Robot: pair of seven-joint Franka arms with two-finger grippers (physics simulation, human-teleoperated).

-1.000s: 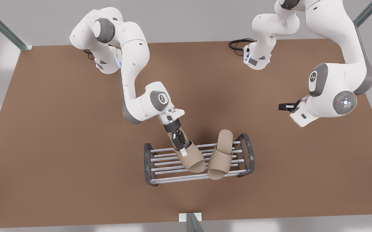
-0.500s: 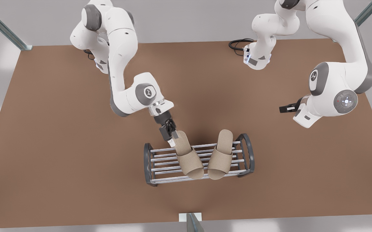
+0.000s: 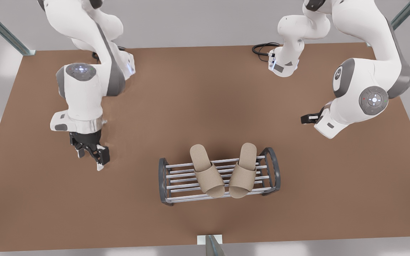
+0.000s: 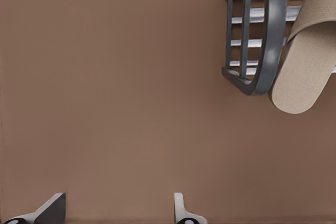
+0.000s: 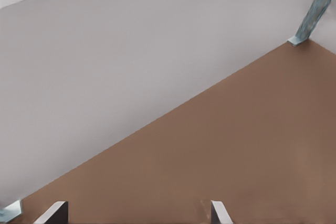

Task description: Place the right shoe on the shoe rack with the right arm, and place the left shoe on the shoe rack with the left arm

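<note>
The shoe rack (image 3: pixel 272 170) stands near the table's front middle. Two beige slippers lie side by side on its silver bars, heels overhanging the back. The left shoe (image 3: pixel 208 174) is on the front view's left and the right shoe (image 3: pixel 244 172) on its right. My left gripper (image 3: pixel 91 156) hangs open and empty over bare table, well off the rack's end on the front view's left. Its wrist view shows its fingertips (image 4: pixel 52 211), the rack's arched end (image 4: pixel 273 35) and one slipper's heel (image 4: pixel 304 72). My right gripper (image 3: pixel 307 118) waits open and empty, up at the front view's right.
The brown table (image 3: pixel 48 199) has bare surface all around the rack. A black cable (image 3: pixel 262 48) coils by the right arm's base at the back. Metal frame posts stand at the back corners (image 3: pixel 2 28) and the front edge (image 3: pixel 212 245). The right wrist view faces a grey wall (image 5: pixel 131 51).
My left gripper let go of the left shoe on the rack and swung far to the front view's left. That shoe settled onto the bars. The right arm shifted only slightly.
</note>
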